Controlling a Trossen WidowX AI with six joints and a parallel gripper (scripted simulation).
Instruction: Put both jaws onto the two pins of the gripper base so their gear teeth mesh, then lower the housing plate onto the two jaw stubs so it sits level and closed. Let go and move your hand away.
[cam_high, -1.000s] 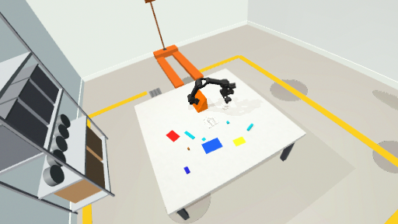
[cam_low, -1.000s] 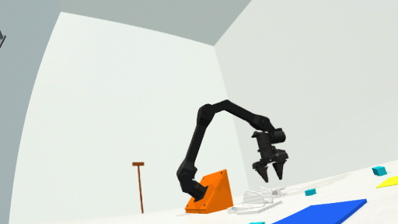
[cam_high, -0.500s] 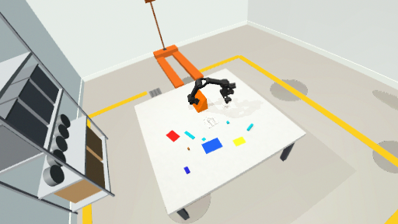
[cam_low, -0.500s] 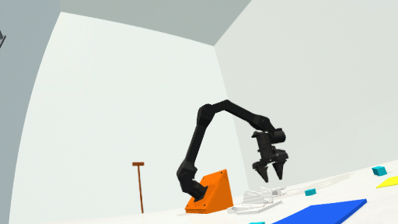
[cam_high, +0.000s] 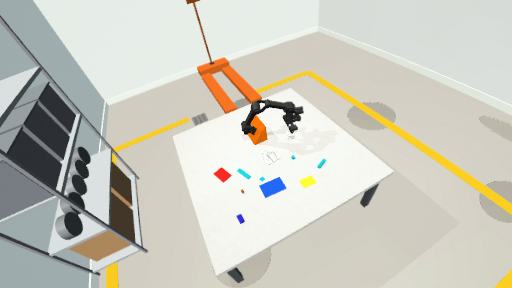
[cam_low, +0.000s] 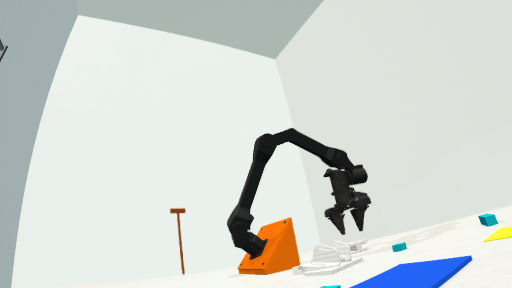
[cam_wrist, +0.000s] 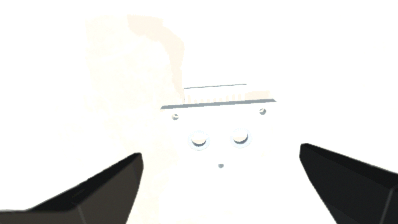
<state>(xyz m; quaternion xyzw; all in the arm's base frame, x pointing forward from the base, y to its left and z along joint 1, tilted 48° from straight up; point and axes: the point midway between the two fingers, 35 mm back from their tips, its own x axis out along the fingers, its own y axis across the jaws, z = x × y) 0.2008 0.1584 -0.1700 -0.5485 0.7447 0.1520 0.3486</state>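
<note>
My gripper (cam_high: 292, 130) (cam_low: 352, 232) (cam_wrist: 221, 150) is open and empty, its fingers pointing down above a white plate (cam_wrist: 220, 125) with two round holes and several small ones. In the wrist view the plate lies between and beyond the fingertips, with a finely ridged strip (cam_wrist: 215, 98) along its far edge. Next to this spot, white parts (cam_high: 271, 157) (cam_low: 327, 254) lie together on the table, one a rounded piece standing up from a flat one. White on white, I cannot tell base, jaws and pins apart, nor whether any teeth mesh.
The orange arm mount (cam_high: 258, 132) (cam_low: 274, 250) stands behind the white parts. A blue sheet (cam_high: 272, 187) (cam_low: 415, 272), a red square (cam_high: 222, 174), a yellow piece (cam_high: 307, 181) (cam_low: 501, 234), cyan bars (cam_high: 244, 173) (cam_high: 321, 163) and a small cyan block (cam_high: 293, 157) (cam_low: 399, 247) lie about the table.
</note>
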